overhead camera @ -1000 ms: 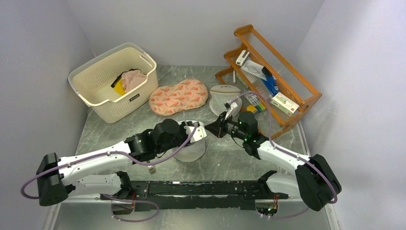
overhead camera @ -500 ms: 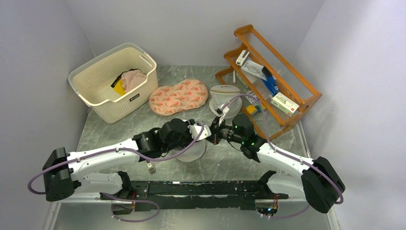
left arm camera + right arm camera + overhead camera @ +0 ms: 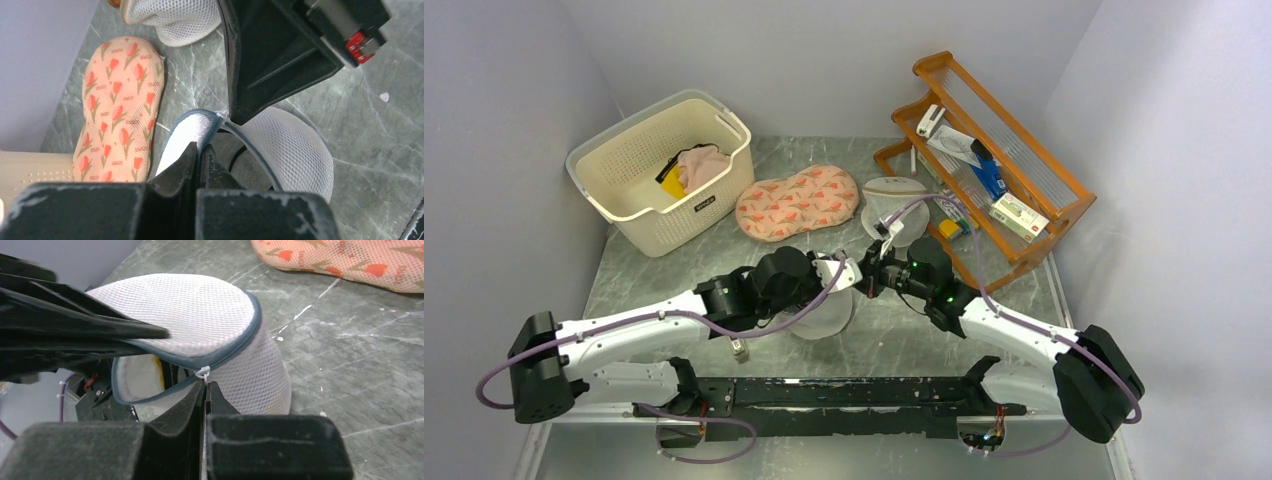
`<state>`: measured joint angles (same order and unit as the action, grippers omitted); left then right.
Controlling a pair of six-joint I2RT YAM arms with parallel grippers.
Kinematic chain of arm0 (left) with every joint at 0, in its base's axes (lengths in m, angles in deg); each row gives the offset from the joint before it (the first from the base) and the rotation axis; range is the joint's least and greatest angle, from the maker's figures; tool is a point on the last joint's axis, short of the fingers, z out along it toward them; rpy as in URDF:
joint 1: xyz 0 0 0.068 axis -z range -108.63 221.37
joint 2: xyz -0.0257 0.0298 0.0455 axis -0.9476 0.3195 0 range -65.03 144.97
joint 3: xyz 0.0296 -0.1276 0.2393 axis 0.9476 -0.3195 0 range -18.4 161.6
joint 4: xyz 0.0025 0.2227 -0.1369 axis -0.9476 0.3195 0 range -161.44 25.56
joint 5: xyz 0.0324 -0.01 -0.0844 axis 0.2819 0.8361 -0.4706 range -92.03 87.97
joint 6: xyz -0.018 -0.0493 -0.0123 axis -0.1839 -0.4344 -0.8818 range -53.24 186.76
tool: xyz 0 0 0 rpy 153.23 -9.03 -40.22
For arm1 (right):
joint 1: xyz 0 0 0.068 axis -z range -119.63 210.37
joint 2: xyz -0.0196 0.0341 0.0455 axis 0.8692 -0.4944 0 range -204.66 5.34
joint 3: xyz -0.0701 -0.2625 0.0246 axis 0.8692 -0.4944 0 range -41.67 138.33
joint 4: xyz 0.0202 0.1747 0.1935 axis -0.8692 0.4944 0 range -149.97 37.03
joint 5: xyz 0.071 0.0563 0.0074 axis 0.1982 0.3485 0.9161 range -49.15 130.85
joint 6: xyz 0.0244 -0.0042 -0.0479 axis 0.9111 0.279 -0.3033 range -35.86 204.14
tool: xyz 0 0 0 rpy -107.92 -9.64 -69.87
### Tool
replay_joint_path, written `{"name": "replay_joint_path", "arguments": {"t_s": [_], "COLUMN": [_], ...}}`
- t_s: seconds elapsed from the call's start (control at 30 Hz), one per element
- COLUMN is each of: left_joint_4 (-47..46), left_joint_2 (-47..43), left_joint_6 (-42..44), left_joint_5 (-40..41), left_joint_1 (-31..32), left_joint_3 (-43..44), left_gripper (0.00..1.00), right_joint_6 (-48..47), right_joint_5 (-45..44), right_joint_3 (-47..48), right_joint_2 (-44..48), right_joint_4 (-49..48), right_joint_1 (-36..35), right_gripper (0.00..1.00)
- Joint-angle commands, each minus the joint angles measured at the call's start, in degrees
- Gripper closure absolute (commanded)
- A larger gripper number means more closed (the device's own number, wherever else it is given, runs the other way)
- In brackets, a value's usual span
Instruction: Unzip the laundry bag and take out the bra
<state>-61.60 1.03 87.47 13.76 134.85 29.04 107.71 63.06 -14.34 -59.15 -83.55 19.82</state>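
The laundry bag (image 3: 824,318), a white round mesh drum with grey zip trim, stands at the table's middle, mostly under both wrists. Its zip is partly undone and the lid (image 3: 190,310) is lifted at one side. My left gripper (image 3: 200,150) is shut on the lid's grey edge (image 3: 210,125); in the top view the left gripper (image 3: 852,275) is over the bag. My right gripper (image 3: 205,385) is shut on the white zip pull (image 3: 202,373) at the bag's rim, and in the top view the right gripper (image 3: 870,278) meets the left one. Inside the bag, pale and yellow fabric (image 3: 145,375) shows through the gap.
A cream laundry basket (image 3: 659,170) with clothes stands at the back left. A floral pad (image 3: 797,200) lies behind the bag. A white cone-shaped mesh bag (image 3: 894,205) sits beside a wooden rack (image 3: 994,160) holding small items at the back right.
My right gripper has moved left to the bag's rim and met the left gripper. My left arm has barely moved over the bag.
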Motion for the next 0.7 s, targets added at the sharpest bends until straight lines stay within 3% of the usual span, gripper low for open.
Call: {"name": "replay_joint_path", "arguments": {"t_s": [0.0, 0.33, 0.67], "left_joint_4": [-3.0, -4.0, -7.5], "left_joint_2": [-4.7, -8.4, -13.0], "left_joint_6": [-0.2, -0.1, 0.2], "left_joint_5": [-0.4, -2.2, -4.0], "left_joint_1": [0.2, 0.1, 0.2], "left_joint_3": [0.4, -0.5, -3.1], "left_gripper": [0.93, 0.93, 0.92], "right_joint_6": [0.9, 3.6, 1.5], "right_joint_5": [-4.2, 1.1, 13.4], "right_joint_3": [1.0, 0.6, 0.5], "right_joint_2": [-1.3, -5.9, -7.2], "right_joint_4": [2.3, -1.2, -6.8], "right_joint_1": [1.1, 9.1, 9.6], "right_gripper": [1.00, 1.00, 1.00]}}
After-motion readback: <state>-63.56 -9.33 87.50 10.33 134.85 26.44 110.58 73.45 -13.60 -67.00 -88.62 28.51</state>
